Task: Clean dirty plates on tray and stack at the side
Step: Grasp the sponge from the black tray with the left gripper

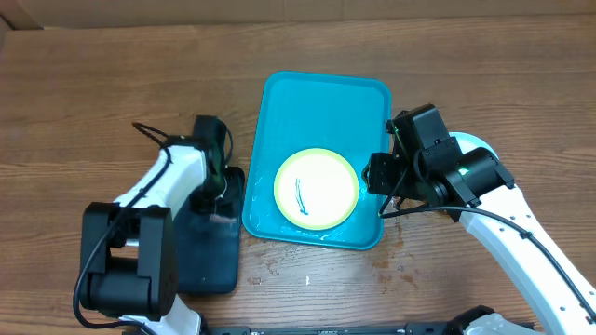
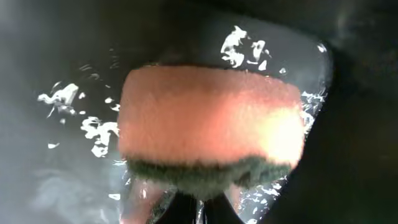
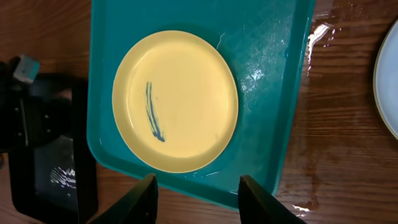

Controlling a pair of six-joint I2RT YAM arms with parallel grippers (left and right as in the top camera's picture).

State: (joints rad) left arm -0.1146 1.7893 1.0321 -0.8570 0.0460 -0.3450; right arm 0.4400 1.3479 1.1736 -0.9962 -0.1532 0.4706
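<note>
Right pincer: black fingers. Straight ahead of them is the tray, turquoise all over, with white glints on the wet gloss. On it sits the plate, yellow-green at the rim and white in the middle from overhead, flat pale yellow from the wrist, with one dark blue streak down it. Out to the pincer's side, a second plate shows a pale edge. The bench is brown and wood-grained. At the left pincer, the sponge is orange-pink with a dark green scrub layer, over the black tray. The arms are white with black joints.
</note>
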